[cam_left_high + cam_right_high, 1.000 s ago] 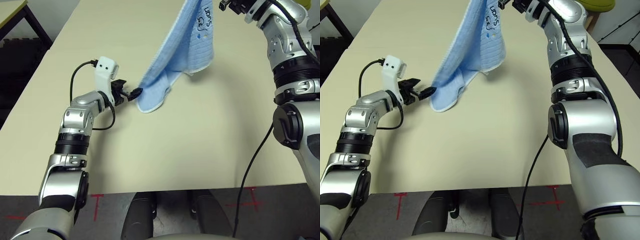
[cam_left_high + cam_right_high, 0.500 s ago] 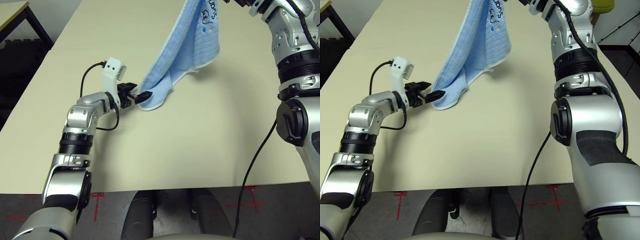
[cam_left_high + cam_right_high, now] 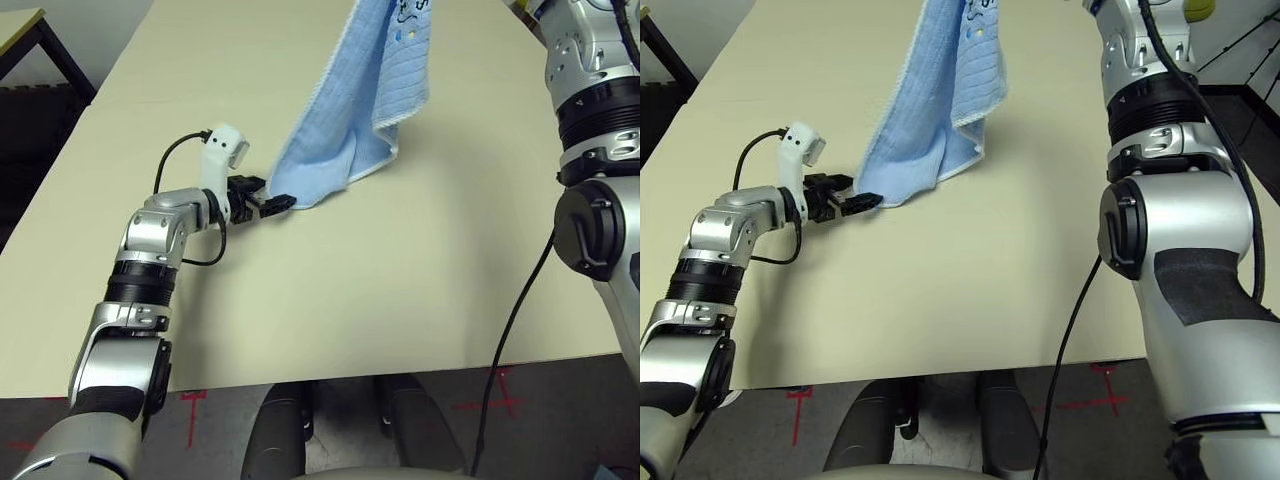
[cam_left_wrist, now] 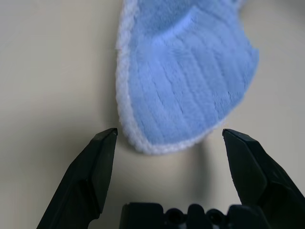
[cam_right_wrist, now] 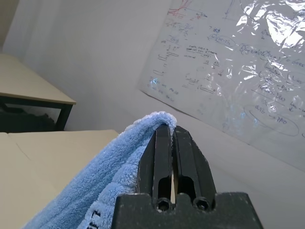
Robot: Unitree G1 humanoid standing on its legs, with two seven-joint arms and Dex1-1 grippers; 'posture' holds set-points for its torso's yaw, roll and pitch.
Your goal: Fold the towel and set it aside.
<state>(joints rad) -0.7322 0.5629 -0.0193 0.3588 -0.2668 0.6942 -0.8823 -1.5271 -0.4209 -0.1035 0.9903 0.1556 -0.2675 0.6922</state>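
Note:
The light-blue towel [image 3: 365,110] hangs steeply from its top edge, and its low rounded corner [image 4: 186,86] reaches down to the tan table [image 3: 400,290]. My right gripper [image 5: 167,131] is shut on the towel's top edge, high above the table's far side. My left gripper [image 3: 278,203] lies low over the table, pointing at that low corner. Its fingers [image 4: 95,162] stand wide open, with the corner's white edging just ahead of the gap between them and nothing gripped.
A black cable [image 3: 515,320] hangs from my right arm over the table's right front. Another table [image 3: 20,25] stands at the far left across a dark gap. A wall with a written sheet [image 5: 228,62] is behind the raised gripper.
The right arm has carried the towel's top higher and farther. The left gripper, still open, has shifted a little to the right toward the towel's low corner.

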